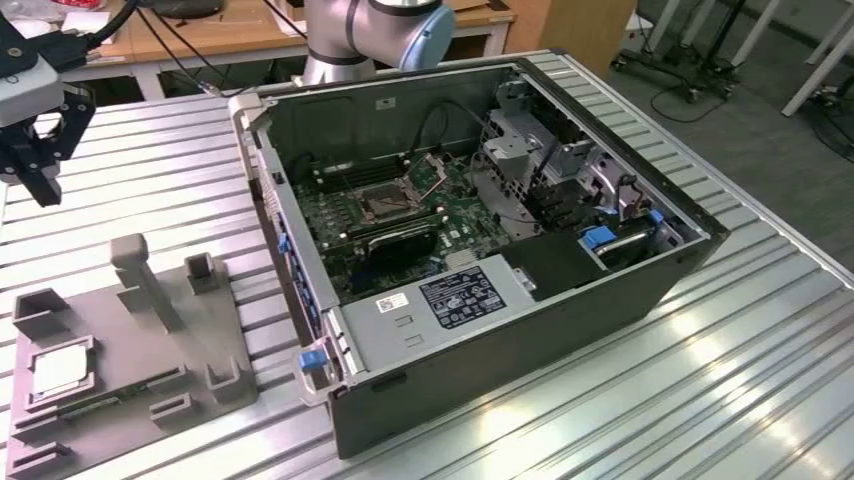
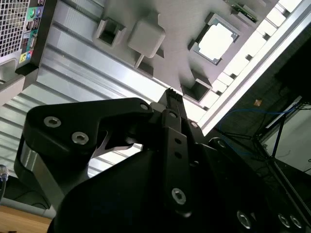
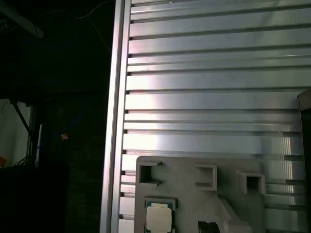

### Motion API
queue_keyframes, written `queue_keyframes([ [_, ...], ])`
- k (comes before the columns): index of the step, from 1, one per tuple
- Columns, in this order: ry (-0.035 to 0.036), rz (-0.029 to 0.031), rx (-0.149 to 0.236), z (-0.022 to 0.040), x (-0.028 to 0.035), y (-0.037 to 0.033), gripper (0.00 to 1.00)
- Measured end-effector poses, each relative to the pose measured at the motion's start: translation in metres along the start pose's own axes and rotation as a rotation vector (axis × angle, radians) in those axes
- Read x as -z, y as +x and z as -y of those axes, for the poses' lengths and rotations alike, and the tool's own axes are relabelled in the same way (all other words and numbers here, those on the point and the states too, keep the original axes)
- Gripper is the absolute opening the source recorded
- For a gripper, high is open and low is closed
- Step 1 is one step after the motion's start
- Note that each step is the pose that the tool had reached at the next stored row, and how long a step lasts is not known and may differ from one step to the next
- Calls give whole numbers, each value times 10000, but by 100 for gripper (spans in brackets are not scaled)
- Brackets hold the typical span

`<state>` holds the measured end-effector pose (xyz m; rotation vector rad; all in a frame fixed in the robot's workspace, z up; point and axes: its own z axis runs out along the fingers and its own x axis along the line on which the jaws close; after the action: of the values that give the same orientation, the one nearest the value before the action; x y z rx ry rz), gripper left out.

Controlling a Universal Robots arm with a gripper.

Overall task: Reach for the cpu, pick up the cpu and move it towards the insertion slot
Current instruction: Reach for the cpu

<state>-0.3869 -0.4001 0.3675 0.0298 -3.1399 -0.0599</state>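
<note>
The cpu [image 1: 60,372], a small silvery-white square chip, lies flat in a recess of the grey plastic holder [image 1: 160,345] on the exterior view's left. It also shows in both wrist views, cpu [image 2: 217,41] and cpu [image 3: 159,216], seated in the holder [image 3: 194,191]. My black gripper [image 1: 44,190] hangs in the air well above and beyond the holder, over the ribbed table, with nothing in it. Its tip [image 2: 170,93] points down toward the holder's edge. The insertion slot [image 1: 383,203], a dark square socket with a metal frame, sits on the motherboard inside the open computer case.
The open black computer case [image 1: 534,290] lies on its side in the middle of the ribbed aluminium table [image 1: 160,180]. Upright posts [image 1: 140,275] rise from the holder. A narrow green strip [image 2: 244,10] lies in the holder beside the chip. The table's edge [image 3: 116,121] runs close to the holder.
</note>
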Motion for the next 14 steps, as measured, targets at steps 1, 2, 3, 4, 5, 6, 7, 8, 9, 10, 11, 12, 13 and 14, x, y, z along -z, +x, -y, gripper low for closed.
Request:
queue_keyframes([
  [1, -1, 1, 0, 0, -1, 8, 11],
  [2, -1, 1, 1, 0, -1, 17, 11],
  [3, -1, 1, 1, 0, -1, 24, 11],
  [4, 0, 1, 1, 0, -1, 30, 11],
  [5, -1, 1, 2, 0, 0, 35, 11],
  [6, -1, 1, 1, 0, -1, 41, 11],
  [7, -1, 1, 1, -1, -1, 47, 11],
  [8, -1, 1, 1, -1, -1, 53, 11],
  [9, -1, 0, 1, -1, 0, 59, 11],
  [10, -1, 1, 2, -1, -1, 62, 11],
  [11, -1, 0, 3, -1, -1, 66, 11],
  [12, -1, 1, 1, -1, -1, 72, 11],
  [13, -1, 2, 1, -2, -1, 83, 11],
  [14, -1, 1, 1, -2, -1, 94, 11],
])
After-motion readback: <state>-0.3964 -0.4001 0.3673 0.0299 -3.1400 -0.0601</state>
